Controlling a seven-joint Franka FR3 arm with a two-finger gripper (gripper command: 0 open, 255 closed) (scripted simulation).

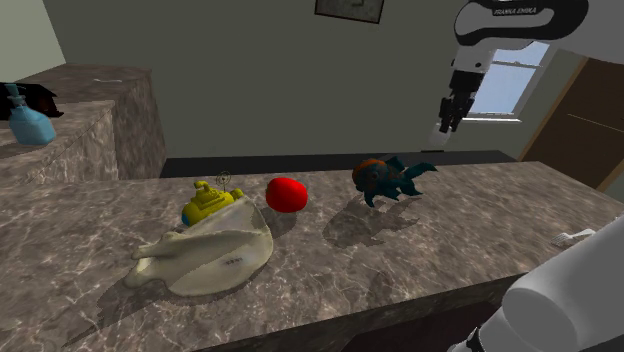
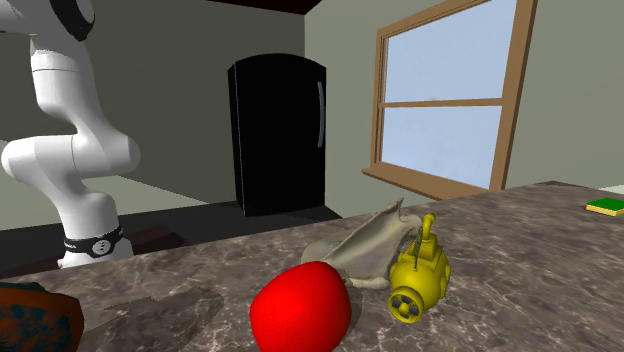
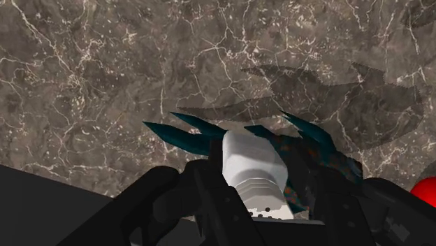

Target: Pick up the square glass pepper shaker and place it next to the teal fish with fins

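Note:
In the wrist view my gripper (image 3: 267,199) is shut on the pepper shaker (image 3: 251,164), a square white-looking body with a ribbed, holed cap. Straight below it on the marble counter lies the teal fish (image 3: 318,143), its spiky fins spread out. From the shoulder camera the gripper (image 1: 450,112) hangs high over the counter, above and slightly to that view's right of the teal and orange fish (image 1: 388,177). A corner of the fish (image 2: 35,318) also appears at the second exterior view's lower left.
A red rounded object (image 1: 287,193) sits left of the fish in the shoulder view, then a yellow toy submarine (image 1: 209,203) and a flat cream ray-shaped thing (image 1: 208,255). A blue bottle (image 1: 30,125) stands on the far-left ledge. A green sponge (image 2: 605,207) lies by the window.

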